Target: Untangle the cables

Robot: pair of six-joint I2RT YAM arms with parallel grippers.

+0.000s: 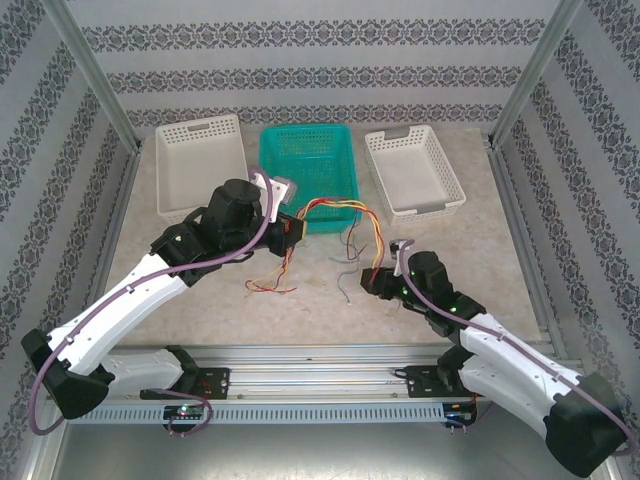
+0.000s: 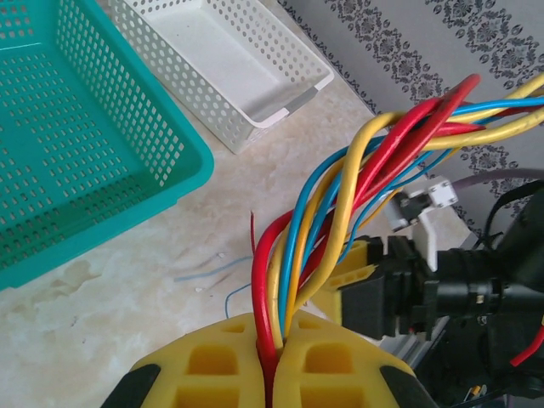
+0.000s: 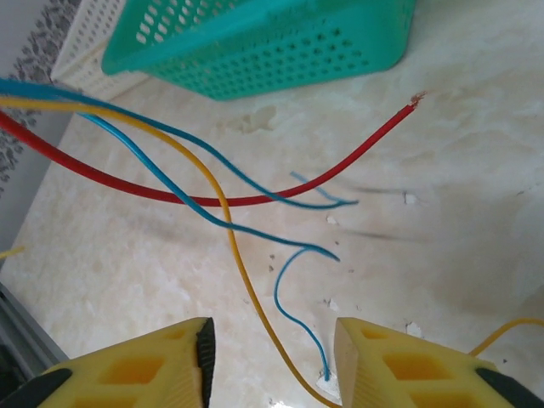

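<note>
The cables are thin red, yellow and blue wires. My left gripper (image 2: 272, 361) is shut on a bundle of the cables (image 2: 340, 200) that fans up and to the right. In the top view that bundle (image 1: 335, 212) arcs from my left gripper (image 1: 292, 232) over the teal basket's front toward my right gripper (image 1: 375, 279). My right gripper (image 3: 272, 365) stands open above the table. A yellow wire (image 3: 242, 272) and a blue wire (image 3: 293, 310) hang between its fingers, untouched. A red wire (image 3: 255, 200) crosses farther ahead. Loose ends (image 1: 270, 287) lie on the table.
A teal basket (image 1: 345, 160) stands at the back centre, with a white basket (image 1: 200, 160) to its left and another white basket (image 1: 413, 170) to its right. Metal frame posts and patterned walls enclose the table. The right arm's dark body (image 2: 459, 293) is close beside the bundle.
</note>
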